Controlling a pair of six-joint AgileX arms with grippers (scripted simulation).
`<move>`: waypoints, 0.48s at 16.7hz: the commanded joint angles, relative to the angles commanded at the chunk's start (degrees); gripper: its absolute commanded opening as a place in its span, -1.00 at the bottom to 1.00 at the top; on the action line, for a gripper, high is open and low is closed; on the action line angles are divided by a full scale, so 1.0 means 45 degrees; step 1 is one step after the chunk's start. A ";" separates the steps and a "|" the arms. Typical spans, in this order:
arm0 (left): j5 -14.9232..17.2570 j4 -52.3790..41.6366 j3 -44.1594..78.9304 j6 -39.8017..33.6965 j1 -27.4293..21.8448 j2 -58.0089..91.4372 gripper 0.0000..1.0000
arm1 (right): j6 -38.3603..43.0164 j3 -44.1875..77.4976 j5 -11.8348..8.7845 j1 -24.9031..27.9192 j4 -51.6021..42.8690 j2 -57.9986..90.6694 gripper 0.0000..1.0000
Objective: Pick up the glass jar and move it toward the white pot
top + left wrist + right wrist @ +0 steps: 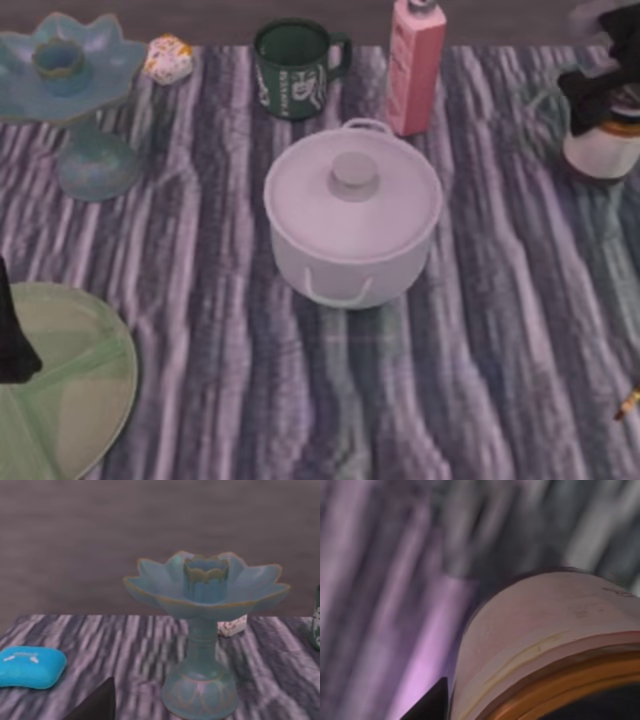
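Glass jar (601, 150): located at the table's far right edge, well apart from the white pot (352, 215) at centre, and gripped from above at the lid by the right gripper (598, 95), whose fingers are closed on it. Left gripper (12, 335): parked at the left edge over the green plate (75, 385); whether its fingers are apart cannot be told. Also recorded along the back: blue lotus stand (72, 95), dark green mug (294, 68), pink bottle (415, 65).

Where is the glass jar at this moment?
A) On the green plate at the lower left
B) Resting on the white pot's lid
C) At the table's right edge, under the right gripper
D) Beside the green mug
C: the glass jar sits at the far right with the right gripper on its top, well clear of the white pot.
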 joint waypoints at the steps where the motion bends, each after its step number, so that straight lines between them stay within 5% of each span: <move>1: 0.0000 0.0000 0.0000 0.0000 0.0000 0.0000 1.00 | -0.0001 -0.0578 -0.0006 0.0024 0.0005 -0.0576 -1.00; 8: 0.0000 0.0000 0.0000 0.0000 0.0000 0.0000 1.00 | 0.0015 -0.4792 -0.0054 0.0162 -0.0029 -0.4864 -1.00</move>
